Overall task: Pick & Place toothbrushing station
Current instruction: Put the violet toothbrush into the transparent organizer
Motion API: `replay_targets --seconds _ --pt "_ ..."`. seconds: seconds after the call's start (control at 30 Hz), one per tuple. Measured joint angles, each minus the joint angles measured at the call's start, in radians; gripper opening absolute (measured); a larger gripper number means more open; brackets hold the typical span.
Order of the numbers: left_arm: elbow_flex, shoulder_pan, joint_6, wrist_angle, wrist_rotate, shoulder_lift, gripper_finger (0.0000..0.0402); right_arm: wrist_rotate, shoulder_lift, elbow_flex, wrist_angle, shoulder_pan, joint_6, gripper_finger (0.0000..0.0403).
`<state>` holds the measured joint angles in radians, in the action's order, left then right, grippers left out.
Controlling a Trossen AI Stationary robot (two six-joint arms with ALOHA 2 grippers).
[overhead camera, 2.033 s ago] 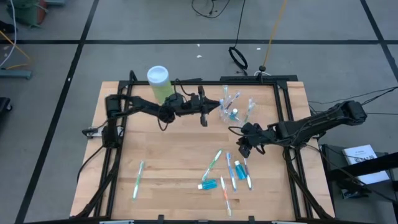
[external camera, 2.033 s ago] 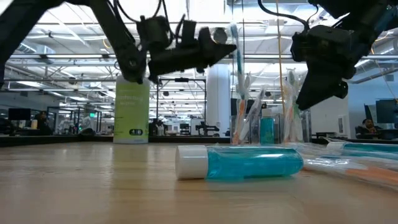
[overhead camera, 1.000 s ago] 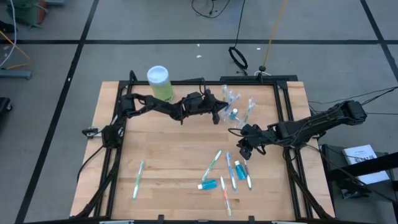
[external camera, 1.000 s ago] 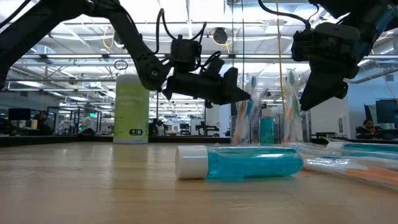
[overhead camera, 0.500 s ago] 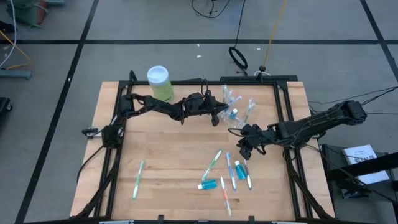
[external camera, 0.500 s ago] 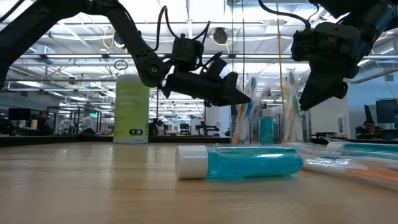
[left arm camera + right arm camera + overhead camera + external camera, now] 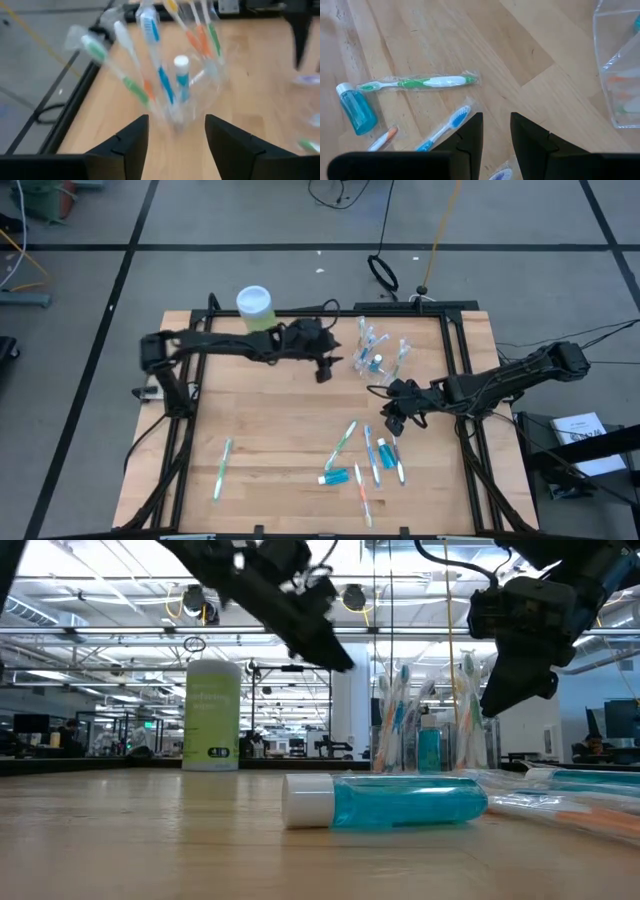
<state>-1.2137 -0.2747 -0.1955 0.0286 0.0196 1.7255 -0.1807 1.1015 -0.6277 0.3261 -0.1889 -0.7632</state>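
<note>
Now we see the clear cup (image 7: 375, 352) standing upright near the far edge of the wooden counter (image 7: 260, 430), bristling with toothbrushes (image 7: 150, 65) of blue, green and orange, plus one small blue toothpaste tube (image 7: 181, 75) upright among them. Our left pincer (image 7: 324, 366) hangs in the air just beside the cup, on the side toward the light-green canister (image 7: 256, 310); its fingers (image 7: 125, 145) stand spread apart with nothing between them, and the cup shows through the gap without touching either finger.

Our right pincer (image 7: 392, 416) hovers near the cup on the side toward the counter's front edge, above bare wood. Its fingers (image 7: 470, 132) leave a narrow gap between them and grip nothing.

Farther from the cup, toward the front edge, loose items lie flat: a green toothbrush (image 7: 417, 82), a blue toothbrush (image 7: 445, 127), an orange-tipped one (image 7: 382, 140) and a blue tube with a white cap (image 7: 385, 800). One more green brush (image 7: 222, 468) lies well apart from the cup, toward the left front corner.
</note>
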Motion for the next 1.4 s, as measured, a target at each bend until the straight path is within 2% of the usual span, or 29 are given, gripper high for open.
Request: replay_targets --seconds 0.2,0.33,0.47,0.67,0.77,0.87,1.0,1.13,1.2,1.3,1.4 --pt "0.000 -0.002 0.037 0.285 -0.022 -0.217 0.0202 0.000 0.000 0.000 0.000 0.032 -0.002 0.0089" --pt "0.001 0.005 0.022 0.412 -0.004 -0.306 0.0194 0.000 0.000 0.000 -0.003 0.084 0.010 0.0089" --pt "0.055 0.010 0.021 0.412 0.006 -0.361 0.0184 0.000 0.000 0.000 -0.009 0.134 0.061 0.0089" --pt "0.157 0.007 0.023 0.379 0.005 -0.396 0.0177 -0.001 0.000 0.000 -0.041 0.182 0.239 0.0089" --pt "0.183 0.007 0.031 0.370 0.005 -0.398 0.0177 0.000 0.000 0.001 -0.158 0.198 0.246 0.0089" --pt "0.190 0.007 0.048 0.381 0.005 -0.397 0.0177 0.004 0.000 0.000 -0.263 0.183 0.183 0.0089" --pt "0.190 0.007 0.070 0.373 0.005 -0.398 0.0177 0.106 0.000 0.000 -0.361 0.119 0.153 0.0089" --pt "0.190 0.007 0.077 0.344 0.005 -0.397 0.0177 0.078 0.001 0.001 -0.476 0.023 0.088 0.0089" --pt "0.190 0.007 0.079 0.334 0.005 -0.397 0.0177 0.030 0.001 0.001 -0.614 -0.020 0.042 0.0089" --pt "0.190 0.007 0.097 0.307 0.005 -0.397 0.0177 0.024 0.000 0.000 -0.845 -0.063 0.109 0.0089" --pt "0.190 0.007 0.099 0.301 0.005 -0.404 0.0177 0.026 -0.006 -0.001 -0.892 -0.082 0.207 0.0089"
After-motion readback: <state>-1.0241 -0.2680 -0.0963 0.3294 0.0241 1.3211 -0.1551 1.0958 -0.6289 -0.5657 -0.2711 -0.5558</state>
